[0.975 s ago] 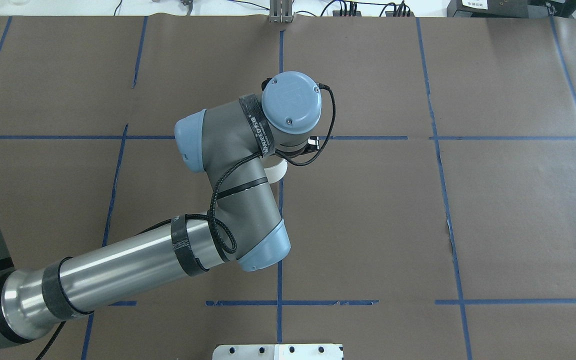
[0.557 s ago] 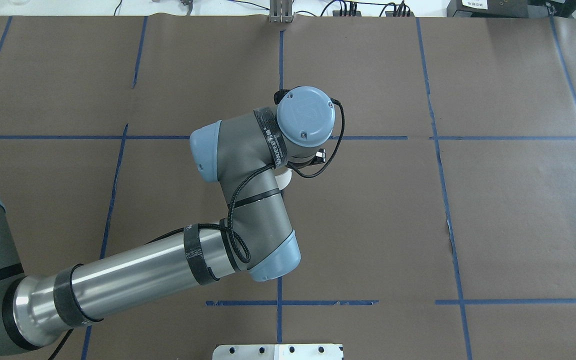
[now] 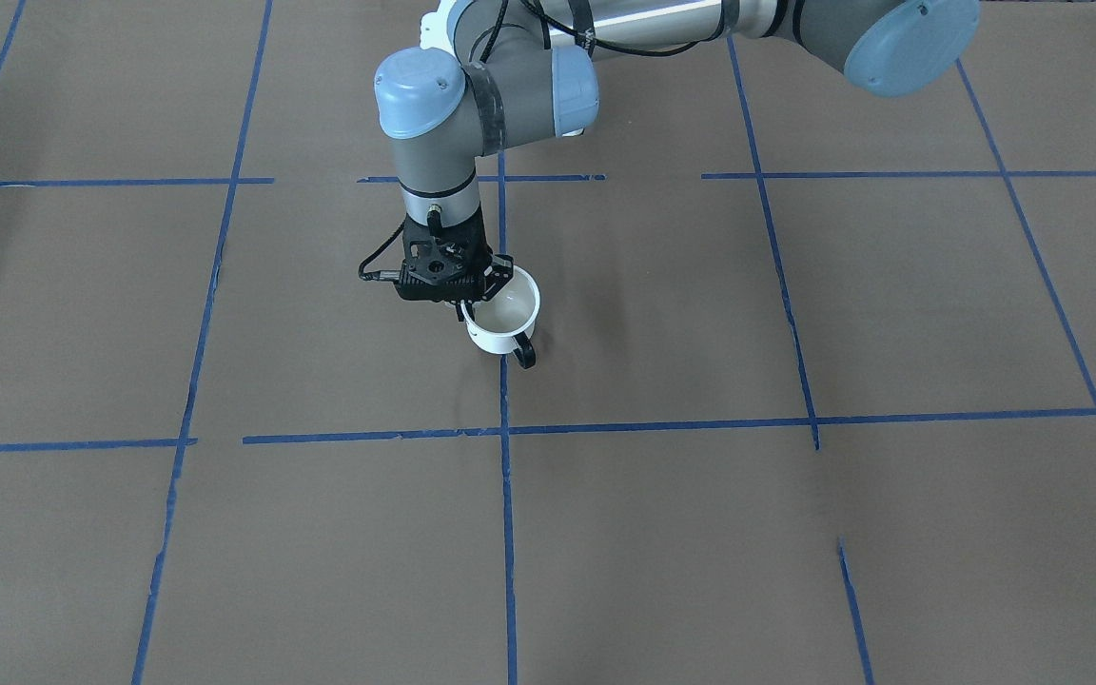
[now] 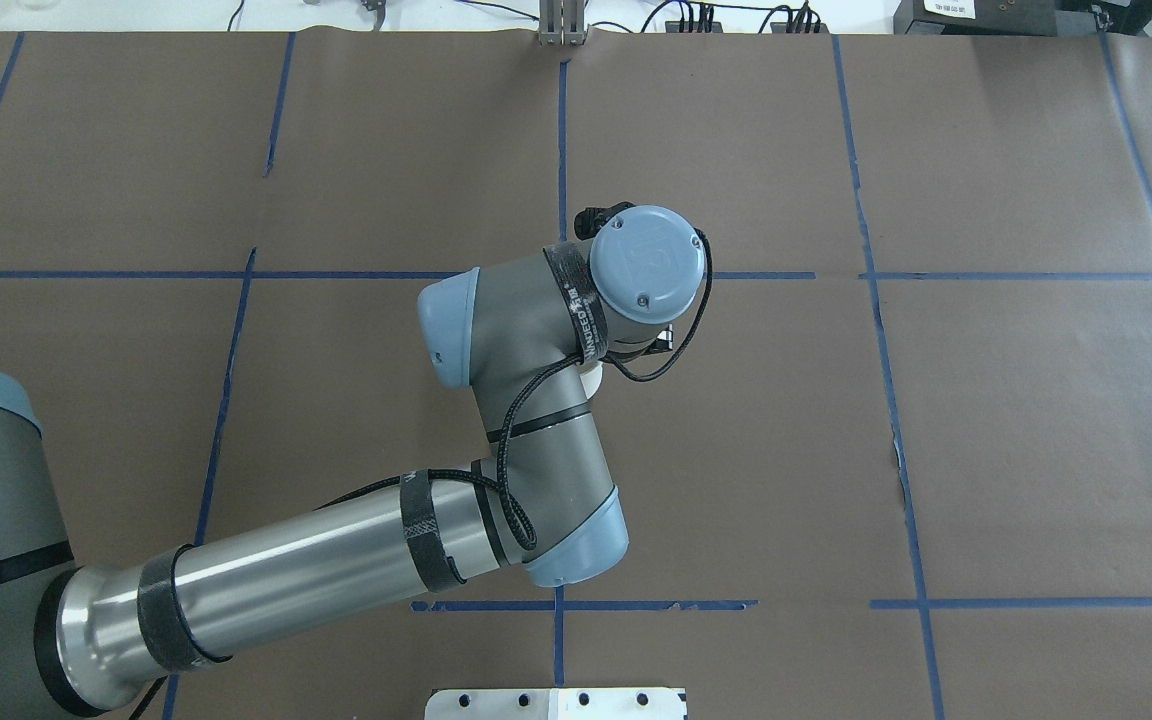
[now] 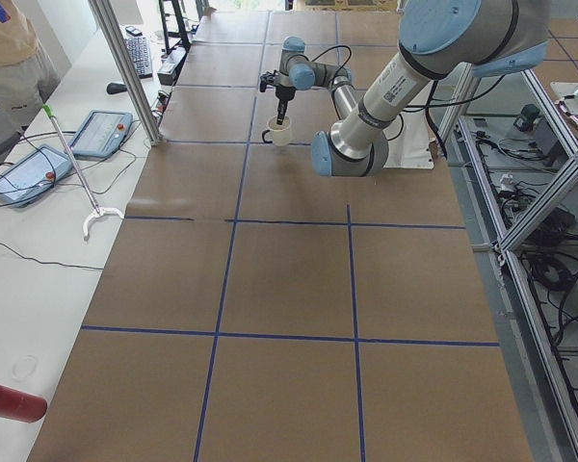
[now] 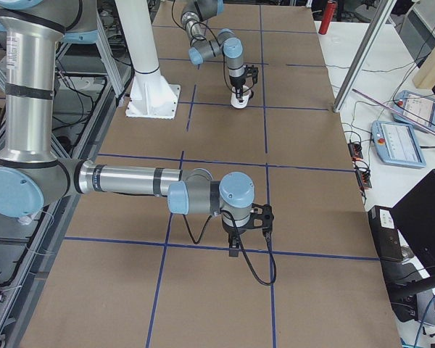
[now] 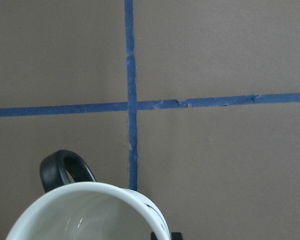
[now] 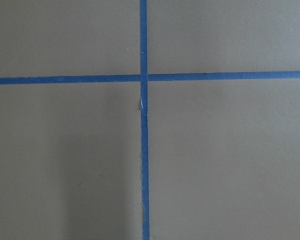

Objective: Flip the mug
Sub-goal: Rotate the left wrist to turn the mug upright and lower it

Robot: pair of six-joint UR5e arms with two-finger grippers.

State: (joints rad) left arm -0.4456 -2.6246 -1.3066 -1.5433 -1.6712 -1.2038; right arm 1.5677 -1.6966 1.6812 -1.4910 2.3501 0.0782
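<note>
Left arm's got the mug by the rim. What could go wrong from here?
1. The left gripper pinches only one side of the rim of the mug, so it could pivot or slip.
2. Whether it rests on the table is unclear; releasing now might drop or tip it.

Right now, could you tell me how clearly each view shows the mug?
Front-facing view: mug sharp, evenly lit, no glare. Left wrist view: cropped at the bottom edge, glints inside. Overhead view: arm hides all but a white sliver.
</note>
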